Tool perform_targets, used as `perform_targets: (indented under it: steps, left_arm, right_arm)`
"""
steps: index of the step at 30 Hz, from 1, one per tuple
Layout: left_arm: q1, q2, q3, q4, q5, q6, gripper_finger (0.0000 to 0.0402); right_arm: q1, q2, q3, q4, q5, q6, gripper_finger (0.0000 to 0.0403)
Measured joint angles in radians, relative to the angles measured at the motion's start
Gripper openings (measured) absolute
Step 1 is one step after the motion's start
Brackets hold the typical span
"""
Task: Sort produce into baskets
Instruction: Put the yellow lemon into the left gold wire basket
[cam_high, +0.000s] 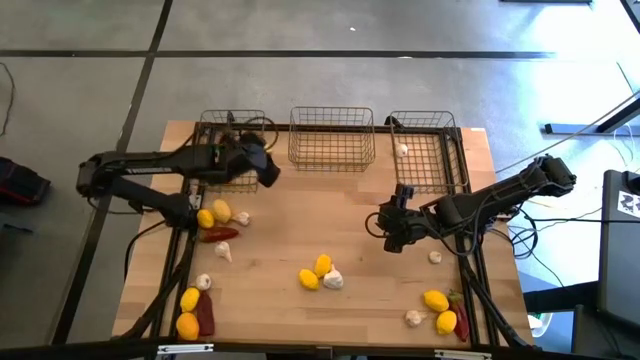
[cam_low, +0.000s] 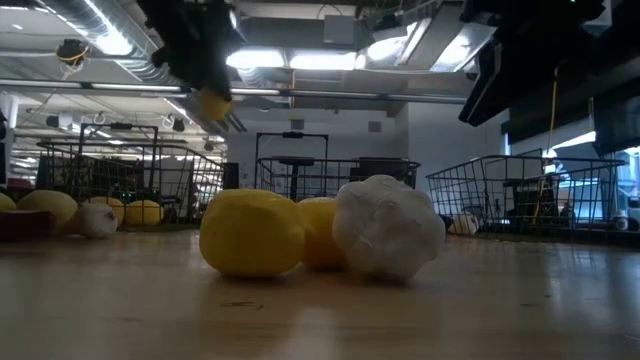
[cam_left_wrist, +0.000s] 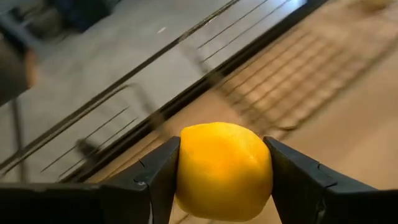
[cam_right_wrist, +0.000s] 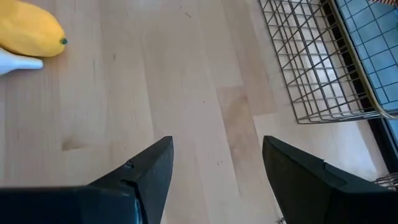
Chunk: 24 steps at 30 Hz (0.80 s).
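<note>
We see the left gripper (cam_left_wrist: 224, 180) clamped on a lemon (cam_left_wrist: 224, 169), seemingly above the left basket (cam_high: 232, 128), though that view blurs. Our right gripper (cam_right_wrist: 217, 174) hangs open over bare table (cam_right_wrist: 186, 93), the right basket (cam_right_wrist: 311, 62) beyond.

A light wooden table (cam_high: 330, 225) stood on a grey concrete floor (cam_high: 90, 100) crossed by dark seam lines. Beyond it, the low view showed an open ceiling with silver ducting (cam_low: 85, 25) and bright strip lights (cam_low: 300, 60), over a pale back wall (cam_low: 330, 125)
</note>
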Motion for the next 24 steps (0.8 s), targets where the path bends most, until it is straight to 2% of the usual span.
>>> perform_targets:
  steps: [5, 14, 24]
  left_arm:
    - [0.126, 0.008, 0.0, -0.084, 0.0, -0.022, 0.0205]
    - [0.31, 0.01, 0.0, -0.13, 0.001, -0.013, 0.0205]
    - [0.394, 0.064, 0.0, -0.144, 0.046, 0.054, 0.0205]
  right_arm:
    - [0.0, 0.0, 0.0, -0.001, 0.0, 0.0, 0.0243]
    - [0.002, 0.0, 0.0, -0.002, -0.007, -0.003, 0.0243]
    - [0.002, 0.0, 0.0, -0.001, -0.008, -0.002, 0.0243]
